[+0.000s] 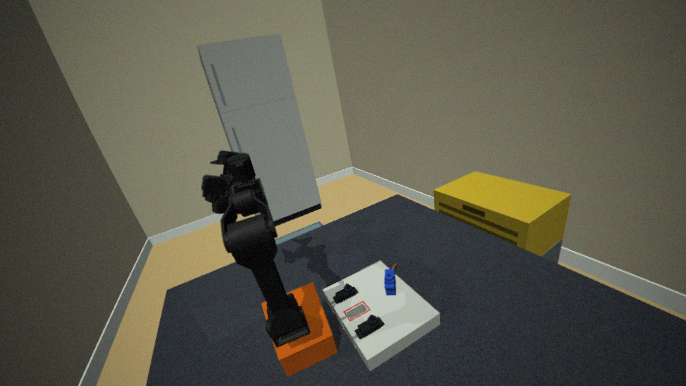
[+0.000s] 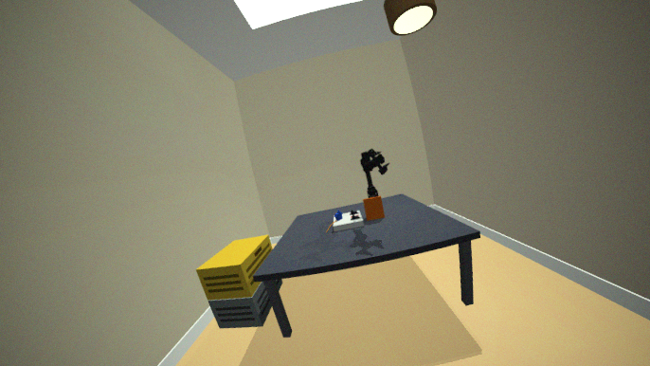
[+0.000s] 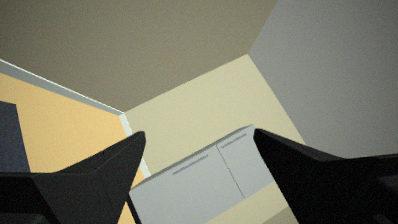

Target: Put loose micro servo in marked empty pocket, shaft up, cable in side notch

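Jaws (image 1: 216, 172) (image 2: 386, 167) wide apart, nothing between (no readable writing on blue servo (image 1: 390, 282) (image 2: 338, 215)).

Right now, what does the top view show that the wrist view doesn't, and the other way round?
Only the top view: the blue micro servo on the white deck, the red-outlined pocket, two black servos, the orange block under the arm, and the yellow cabinet.

Only the wrist view: the ceiling, and both gripper fingers up close with nothing between them.

Both: the refrigerator, the walls, the tan floor and part of the dark tabletop.
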Tool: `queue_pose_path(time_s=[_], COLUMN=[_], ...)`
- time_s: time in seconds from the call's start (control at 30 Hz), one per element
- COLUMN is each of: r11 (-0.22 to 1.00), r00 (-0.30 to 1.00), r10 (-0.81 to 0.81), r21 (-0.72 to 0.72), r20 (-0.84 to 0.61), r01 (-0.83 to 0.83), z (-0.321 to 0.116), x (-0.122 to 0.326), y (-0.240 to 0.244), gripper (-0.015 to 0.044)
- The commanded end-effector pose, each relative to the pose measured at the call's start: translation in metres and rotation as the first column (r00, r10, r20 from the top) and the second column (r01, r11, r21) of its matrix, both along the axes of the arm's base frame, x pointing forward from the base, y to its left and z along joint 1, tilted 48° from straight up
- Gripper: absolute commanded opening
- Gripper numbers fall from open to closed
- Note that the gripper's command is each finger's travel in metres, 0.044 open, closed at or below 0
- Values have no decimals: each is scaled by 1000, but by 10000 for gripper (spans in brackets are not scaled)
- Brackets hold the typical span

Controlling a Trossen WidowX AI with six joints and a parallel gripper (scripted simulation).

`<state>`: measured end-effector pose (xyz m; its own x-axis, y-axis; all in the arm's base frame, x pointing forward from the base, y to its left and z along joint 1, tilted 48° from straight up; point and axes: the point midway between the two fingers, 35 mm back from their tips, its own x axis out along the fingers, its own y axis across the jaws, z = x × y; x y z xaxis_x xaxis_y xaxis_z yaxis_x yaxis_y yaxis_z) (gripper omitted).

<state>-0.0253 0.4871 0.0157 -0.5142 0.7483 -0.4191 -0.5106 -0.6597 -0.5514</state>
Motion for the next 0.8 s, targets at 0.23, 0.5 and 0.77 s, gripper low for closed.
queue_pose_path(time_s=[0.23,0.5,0.77], r11=[943,835,681], r00=[954,861,717], r10=[-272,-478,-669], r21=[-233,-394,-547], r20=[-123,-174,-194], r01=[239,384,487], z=[-17,-29,-42], x=[46,80,112], y=[-1,-6,-15], gripper=[440,440,440])
